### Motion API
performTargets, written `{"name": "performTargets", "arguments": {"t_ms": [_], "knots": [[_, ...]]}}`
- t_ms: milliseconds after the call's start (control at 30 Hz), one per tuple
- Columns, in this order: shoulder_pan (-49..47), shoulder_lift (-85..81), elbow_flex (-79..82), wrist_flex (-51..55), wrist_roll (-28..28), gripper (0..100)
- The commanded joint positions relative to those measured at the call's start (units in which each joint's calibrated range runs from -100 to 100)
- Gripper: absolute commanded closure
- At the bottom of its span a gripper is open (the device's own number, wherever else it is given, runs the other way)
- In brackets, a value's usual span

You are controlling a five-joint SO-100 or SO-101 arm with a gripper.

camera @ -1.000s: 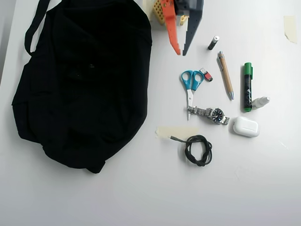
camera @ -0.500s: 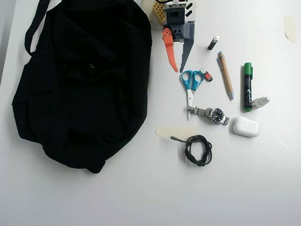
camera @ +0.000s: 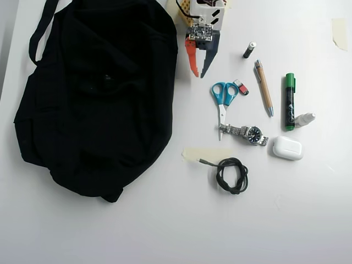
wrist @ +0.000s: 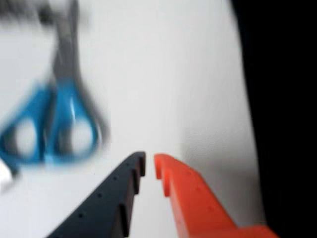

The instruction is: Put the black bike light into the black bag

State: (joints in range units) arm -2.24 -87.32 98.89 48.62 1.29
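Observation:
The black bag [camera: 93,93] lies on the left of the white table in the overhead view, its strap [camera: 43,25] running up to the top left. In the wrist view it is the dark mass on the right [wrist: 290,99]. My gripper [camera: 199,73] hangs just right of the bag's upper edge, above the blue scissors [camera: 223,94]. Its orange and black jaws are nearly together with nothing between them; it also shows in the wrist view [wrist: 149,166]. I see no black bike light on the table. A small grey speck on the bag [camera: 104,77] is too small to identify.
Right of the gripper lie a black cylinder with a silver tip [camera: 249,50], a small red-and-black stick [camera: 241,87], a pen [camera: 263,88], a green marker [camera: 289,102], a watch [camera: 245,132], a white case [camera: 287,148] and a coiled black cable [camera: 231,175]. The scissors are blurred in the wrist view [wrist: 49,129].

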Motion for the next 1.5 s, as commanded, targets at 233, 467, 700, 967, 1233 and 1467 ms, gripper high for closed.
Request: {"name": "performTargets", "arguments": {"t_ms": [233, 467, 700, 967, 1233, 1467], "knots": [[-2.5, -0.6, 0.8, 9.4, 0.2, 98], [-2.5, -0.6, 0.8, 9.4, 0.2, 98], [-2.4, -0.6, 0.8, 9.4, 0.2, 98], [-2.4, -0.6, 0.8, 9.4, 0.2, 98], [-2.4, -0.6, 0.8, 9.5, 0.2, 98], [-2.4, -0.6, 0.8, 9.5, 0.2, 98]]}}
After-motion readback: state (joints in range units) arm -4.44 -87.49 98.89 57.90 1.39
